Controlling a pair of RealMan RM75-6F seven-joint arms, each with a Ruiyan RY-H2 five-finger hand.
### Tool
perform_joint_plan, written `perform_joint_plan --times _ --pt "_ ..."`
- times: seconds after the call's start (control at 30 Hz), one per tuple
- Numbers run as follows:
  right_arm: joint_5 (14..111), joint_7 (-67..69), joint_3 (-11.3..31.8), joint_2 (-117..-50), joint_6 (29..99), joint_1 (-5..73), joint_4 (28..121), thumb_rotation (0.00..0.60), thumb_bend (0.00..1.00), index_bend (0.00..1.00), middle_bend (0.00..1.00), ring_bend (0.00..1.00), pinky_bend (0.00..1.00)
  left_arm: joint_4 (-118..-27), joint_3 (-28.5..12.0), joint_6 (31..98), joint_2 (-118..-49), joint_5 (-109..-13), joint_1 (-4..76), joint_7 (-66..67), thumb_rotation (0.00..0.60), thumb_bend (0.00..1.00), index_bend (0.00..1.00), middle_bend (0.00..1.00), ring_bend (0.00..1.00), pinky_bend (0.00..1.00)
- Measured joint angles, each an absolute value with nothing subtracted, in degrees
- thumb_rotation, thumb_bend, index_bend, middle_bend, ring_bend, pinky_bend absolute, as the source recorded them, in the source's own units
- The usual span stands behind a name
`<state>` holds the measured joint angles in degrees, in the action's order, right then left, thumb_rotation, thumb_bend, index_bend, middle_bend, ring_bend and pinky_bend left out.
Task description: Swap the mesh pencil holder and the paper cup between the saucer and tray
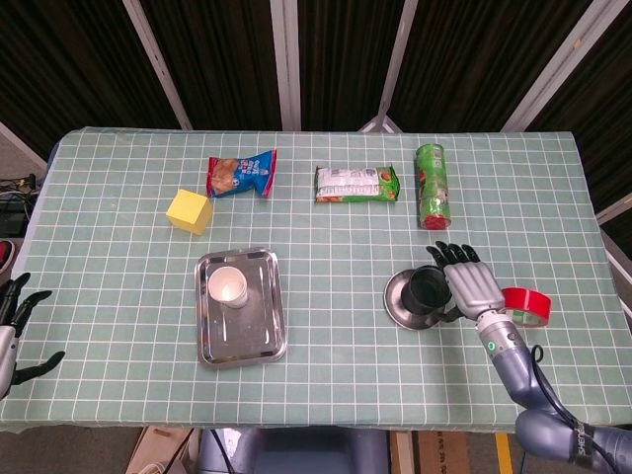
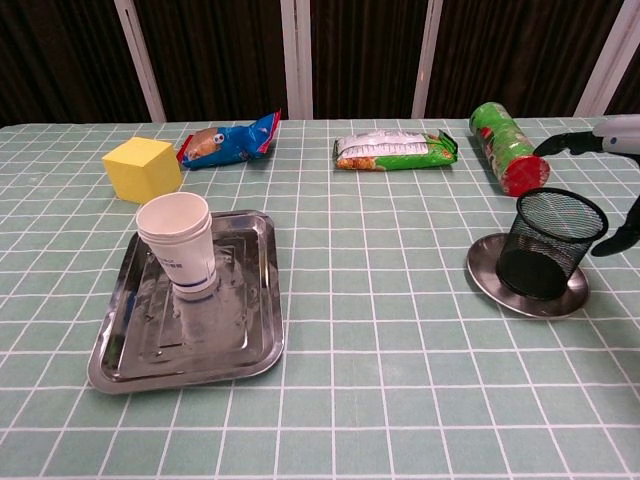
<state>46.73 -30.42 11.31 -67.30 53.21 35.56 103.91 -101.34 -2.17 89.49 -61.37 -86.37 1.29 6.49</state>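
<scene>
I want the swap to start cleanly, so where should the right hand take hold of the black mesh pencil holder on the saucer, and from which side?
Grip the black mesh pencil holder around its upper wall, coming from its right, where the right hand is, fingers apart. It stands upright and open-topped on the round metal saucer, so a sideways wrap probably suits its cylinder shape.
</scene>
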Motion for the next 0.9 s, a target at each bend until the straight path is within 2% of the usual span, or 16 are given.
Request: perform_joint_plan --times 0.1,0.2,0.33,0.57,0.7,0.9 --pt "45.85 -30.70 10.99 -68.29 53.39 36.46 102.88 0.600 0.00 0.20 0.14 0.14 0.00 -101.34 -2.23 89.43 -61.46 -86.18 1.31 6.67 0.600 0.10 0.21 0.01 0.00 0.08" --pt "45.52 -30.88 10.73 -69.20 54.20 36.92 102.13 0.600 0.00 0.30 0.22 0.19 0.00 -101.38 -2.34 89.46 -61.54 -86.03 1.31 6.82 0.600 0.10 0.21 0.01 0.00 0.08" --pt "45.21 -31.57 9.94 -70.85 55.44 37.60 100.96 0.600 0.00 0.35 0.27 0.26 0.01 -101.43 -2.38 89.53 -61.69 -85.96 1.28 7.10 0.600 0.10 0.21 0.01 0.00 0.08" --pt "45.37 -32.13 9.41 -72.68 56.76 38.49 99.66 0.600 0.04 0.47 0.37 0.39 0.09 -101.48 -2.49 89.83 -61.72 -85.97 1.17 6.85 0.600 0.10 0.21 0.01 0.00 0.08" --pt "47.29 -31.70 9.98 -73.05 58.19 38.92 99.99 0.600 0.05 0.50 0.39 0.41 0.10 -101.52 -2.51 89.70 -61.62 -85.88 1.17 6.33 0.600 0.10 0.21 0.01 0.00 0.08" --pt "47.53 -32.10 13.19 -73.13 59.10 41.88 102.44 0.600 0.05 0.51 0.40 0.42 0.10 -101.43 -2.73 89.67 -61.48 -85.40 1.16 5.89 0.600 0.10 0.21 0.01 0.00 0.08"
